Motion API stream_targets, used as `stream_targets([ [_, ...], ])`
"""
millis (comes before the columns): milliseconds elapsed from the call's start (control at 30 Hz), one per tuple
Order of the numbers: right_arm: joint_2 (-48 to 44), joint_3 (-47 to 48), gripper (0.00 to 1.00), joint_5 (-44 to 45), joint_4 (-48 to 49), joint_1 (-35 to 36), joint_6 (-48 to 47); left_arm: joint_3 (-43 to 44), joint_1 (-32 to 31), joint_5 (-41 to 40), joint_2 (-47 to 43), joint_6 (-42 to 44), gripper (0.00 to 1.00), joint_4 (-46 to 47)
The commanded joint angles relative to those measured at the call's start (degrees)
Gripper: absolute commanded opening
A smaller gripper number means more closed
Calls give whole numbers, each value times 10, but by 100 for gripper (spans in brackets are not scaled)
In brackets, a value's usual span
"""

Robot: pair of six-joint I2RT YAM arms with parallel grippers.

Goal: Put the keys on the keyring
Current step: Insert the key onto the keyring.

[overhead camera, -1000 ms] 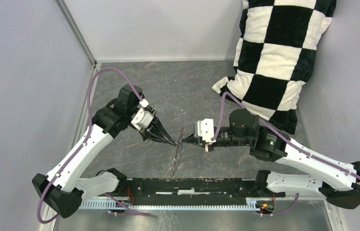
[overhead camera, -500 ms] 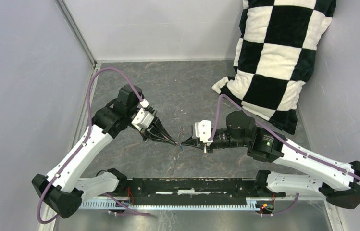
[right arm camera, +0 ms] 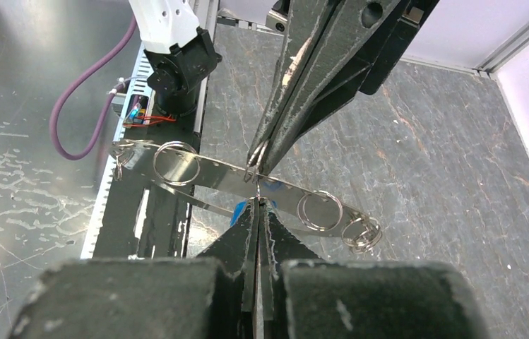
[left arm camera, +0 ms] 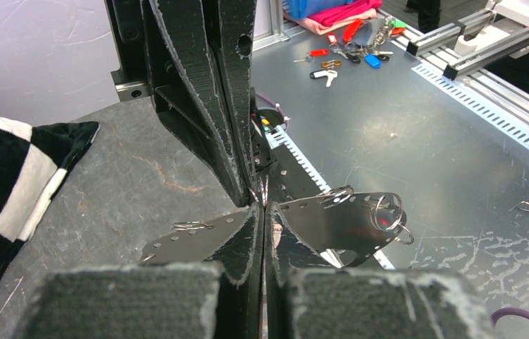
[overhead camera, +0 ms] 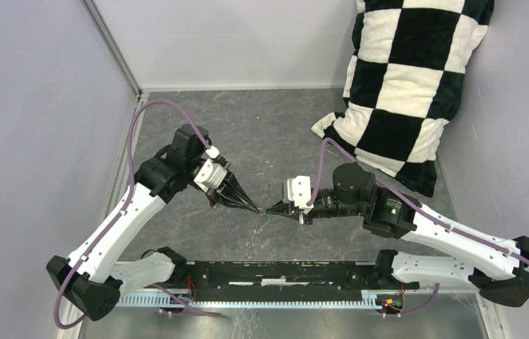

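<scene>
Keyring: thin metal hoop (right arm camera: 258, 185) sits mid-table between my two grippers, held well above the dark stone surface; only a short stretch shows at my fingertips.
Metal strip: shiny flat strip (right arm camera: 212, 173) with holes and small split rings lies just behind the meeting point in the right wrist view.
Left gripper: my left gripper (overhead camera: 256, 209) is clenched, tips pressed together on the wire, as far as I can tell from the wrist view.
Right gripper: my right gripper (overhead camera: 268, 210) is likewise pinched tight, tip to tip with the left one.
Key: small patch of blue (right arm camera: 240, 210) beside my right fingers, probably the key head; blade not visible.
Step in hand: judged as threading, both grippers meeting at the hoop.
Next move: I judge it calls for steady holding on one side while the other eases the key along the wire.
Risk: wire may twist out of so narrow a pinch.
Pillow: checked pillow (overhead camera: 406, 78) at far right, well apart.
</scene>
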Motion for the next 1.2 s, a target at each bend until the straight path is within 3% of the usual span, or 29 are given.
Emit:
stream_targets([
  [0,-7,5,1,-10,33,3,10,5,3,-12,-11,25,2,6],
  [233,-8,4,1,-11,35,2,11,3,3,-34,-13,20,2,13],
  [667,-5,6,1,-9,34,2,8,-55,2,-77,-50,-153,2,202],
  [1167,5,41,1,5,-2,2,-16,-64,-6,-82,-52,-163,2,205],
])
